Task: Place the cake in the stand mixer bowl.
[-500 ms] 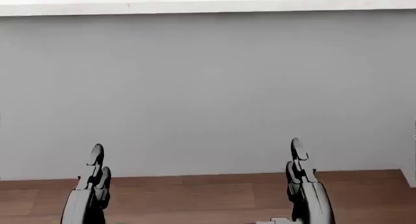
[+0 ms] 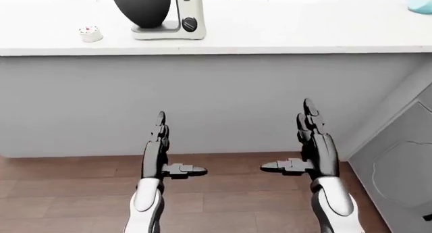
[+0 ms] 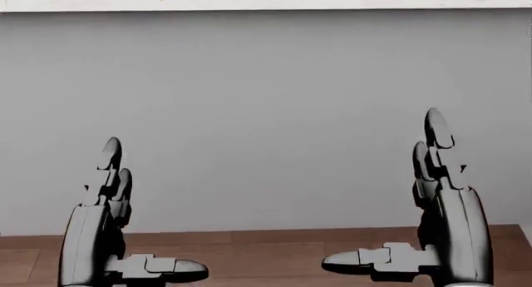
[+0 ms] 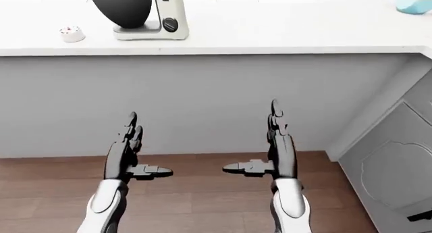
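The small white cake (image 2: 89, 34) with red dots sits on the white counter (image 2: 283, 35) at the upper left of the left-eye view. To its right stands the white stand mixer (image 2: 181, 17) with its dark bowl (image 2: 140, 7). My left hand (image 2: 170, 151) and right hand (image 2: 297, 142) are both open and empty, fingers pointing up, thumbs turned inward. They hang low before the grey counter face, well below and short of the counter top. The head view shows only the hands (image 3: 125, 224), the counter face and edge, and the floor.
A light blue object (image 2: 422, 4) stands at the counter's upper right corner. A grey cabinet with a round panel (image 2: 405, 172) juts out at the right. Brown wooden floor (image 2: 67, 192) runs along the bottom.
Both hands have risen in the head view, the right more than the left, and their thumbs now show. The counter edge sits higher in the picture, so the camera shifted a little.
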### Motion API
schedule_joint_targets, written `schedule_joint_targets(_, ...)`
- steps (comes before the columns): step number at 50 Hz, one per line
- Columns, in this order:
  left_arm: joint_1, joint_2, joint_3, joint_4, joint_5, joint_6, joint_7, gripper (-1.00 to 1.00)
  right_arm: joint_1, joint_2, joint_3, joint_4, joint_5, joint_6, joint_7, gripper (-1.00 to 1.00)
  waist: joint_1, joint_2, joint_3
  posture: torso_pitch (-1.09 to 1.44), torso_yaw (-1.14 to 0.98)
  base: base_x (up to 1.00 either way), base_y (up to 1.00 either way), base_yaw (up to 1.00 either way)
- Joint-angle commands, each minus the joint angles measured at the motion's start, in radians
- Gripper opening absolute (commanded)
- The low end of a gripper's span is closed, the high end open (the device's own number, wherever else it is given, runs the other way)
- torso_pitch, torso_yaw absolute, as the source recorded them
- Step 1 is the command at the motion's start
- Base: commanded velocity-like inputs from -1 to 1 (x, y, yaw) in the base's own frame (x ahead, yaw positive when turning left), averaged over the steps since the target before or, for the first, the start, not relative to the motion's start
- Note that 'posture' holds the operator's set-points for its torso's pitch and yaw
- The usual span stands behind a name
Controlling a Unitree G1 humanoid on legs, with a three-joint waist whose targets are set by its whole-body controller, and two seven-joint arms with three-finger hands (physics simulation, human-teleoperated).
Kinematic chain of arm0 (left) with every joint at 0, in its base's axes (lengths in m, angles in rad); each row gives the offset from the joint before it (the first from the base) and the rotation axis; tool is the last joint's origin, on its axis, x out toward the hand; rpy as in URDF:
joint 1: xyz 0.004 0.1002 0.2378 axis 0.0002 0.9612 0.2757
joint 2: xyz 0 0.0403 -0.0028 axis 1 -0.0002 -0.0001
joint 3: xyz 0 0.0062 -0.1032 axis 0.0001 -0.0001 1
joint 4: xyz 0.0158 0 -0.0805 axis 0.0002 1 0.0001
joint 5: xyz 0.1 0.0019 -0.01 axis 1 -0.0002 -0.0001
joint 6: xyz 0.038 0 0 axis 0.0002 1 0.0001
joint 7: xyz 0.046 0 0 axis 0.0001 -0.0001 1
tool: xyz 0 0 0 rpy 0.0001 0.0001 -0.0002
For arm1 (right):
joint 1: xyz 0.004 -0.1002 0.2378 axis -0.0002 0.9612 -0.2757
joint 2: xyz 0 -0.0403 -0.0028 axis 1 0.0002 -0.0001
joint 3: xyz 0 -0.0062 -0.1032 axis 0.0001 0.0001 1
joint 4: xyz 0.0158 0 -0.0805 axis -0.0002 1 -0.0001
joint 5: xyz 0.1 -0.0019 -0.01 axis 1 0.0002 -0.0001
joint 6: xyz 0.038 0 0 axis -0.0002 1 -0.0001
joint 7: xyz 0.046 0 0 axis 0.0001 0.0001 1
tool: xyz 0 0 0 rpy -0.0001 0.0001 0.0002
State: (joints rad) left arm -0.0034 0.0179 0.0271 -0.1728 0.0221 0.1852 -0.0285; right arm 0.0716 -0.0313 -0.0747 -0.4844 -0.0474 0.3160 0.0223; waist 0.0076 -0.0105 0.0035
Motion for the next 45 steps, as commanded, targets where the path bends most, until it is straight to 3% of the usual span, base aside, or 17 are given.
schedule_joint_targets(1,-0.017,0.002,0.0,-0.046,0.002,-0.022,-0.001,1.0,-0.02,-0.007,-0.013,-0.084,-0.029,0.033,0.004,1.0,0.0,-0.001,-0.015,0.0,0.0,0.0,0.0,0.0)
schedule_joint_targets(6,-0.036,0.012,0.02,-0.139,0.001,0.054,-0.001,1.0,-0.062,-0.01,-0.044,-0.176,-0.048,0.11,0.018,1.0,-0.001,0.0,-0.015,0.0,0.0,0.0,0.0,0.0)
schedule_joint_targets(11,-0.087,0.028,0.048,-0.296,-0.012,0.217,-0.003,1.0,-0.093,-0.017,-0.047,-0.19,-0.057,0.125,0.023,1.0,-0.005,0.002,-0.012,0.0,0.0,0.0,0.0,0.0)
schedule_joint_targets(19,-0.146,0.049,0.076,-0.454,-0.036,0.365,-0.003,1.0,-0.113,-0.019,-0.044,-0.196,-0.062,0.119,0.026,1.0,-0.005,0.007,-0.006,0.0,0.0,0.0,0.0,0.0)
schedule_joint_targets(32,-0.157,0.047,0.064,-0.509,-0.025,0.402,-0.006,1.0,-0.142,-0.025,-0.029,-0.22,-0.099,0.161,0.026,1.0,-0.002,0.004,-0.001,0.0,0.0,0.0,0.0,0.0)
schedule_joint_targets(33,-0.158,0.047,0.066,-0.509,-0.025,0.402,-0.006,1.0,-0.143,-0.025,-0.026,-0.221,-0.104,0.167,0.027,1.0,-0.005,0.011,-0.018,0.0,0.0,0.0,0.2,0.0)
schedule_joint_targets(35,-0.154,0.046,0.063,-0.479,-0.018,0.373,-0.004,1.0,-0.143,-0.023,-0.02,-0.227,-0.111,0.178,0.029,1.0,-0.009,-0.004,0.005,0.0,0.0,0.0,0.28,0.0)
schedule_joint_targets(38,-0.156,0.047,0.06,-0.483,-0.01,0.374,-0.005,1.0,-0.144,-0.02,-0.017,-0.223,-0.116,0.182,0.029,1.0,-0.01,-0.007,-0.002,0.0,0.0,0.0,0.29,0.0)
schedule_joint_targets(42,-0.153,0.047,0.061,-0.478,-0.006,0.368,-0.007,1.0,-0.147,-0.02,-0.019,-0.22,-0.116,0.185,0.031,1.0,-0.016,0.042,0.014,0.0,0.0,0.0,0.29,0.0)
schedule_joint_targets(43,-0.151,0.046,0.06,-0.481,-0.005,0.369,-0.007,1.0,-0.146,-0.02,-0.018,-0.224,-0.117,0.188,0.031,1.0,-0.018,0.067,0.011,0.0,0.0,0.0,0.28,0.0)
schedule_joint_targets(44,-0.15,0.046,0.06,-0.485,-0.005,0.372,-0.008,1.0,-0.146,-0.02,-0.017,-0.227,-0.118,0.189,0.032,1.0,-0.015,0.111,-0.002,0.0,0.0,0.0,0.28,0.0)
schedule_joint_targets(45,-0.147,0.046,0.059,-0.493,-0.004,0.375,-0.009,1.0,-0.146,-0.02,-0.016,-0.23,-0.119,0.189,0.032,1.0,-0.007,0.07,0.006,0.0,0.0,0.0,0.29,0.0)
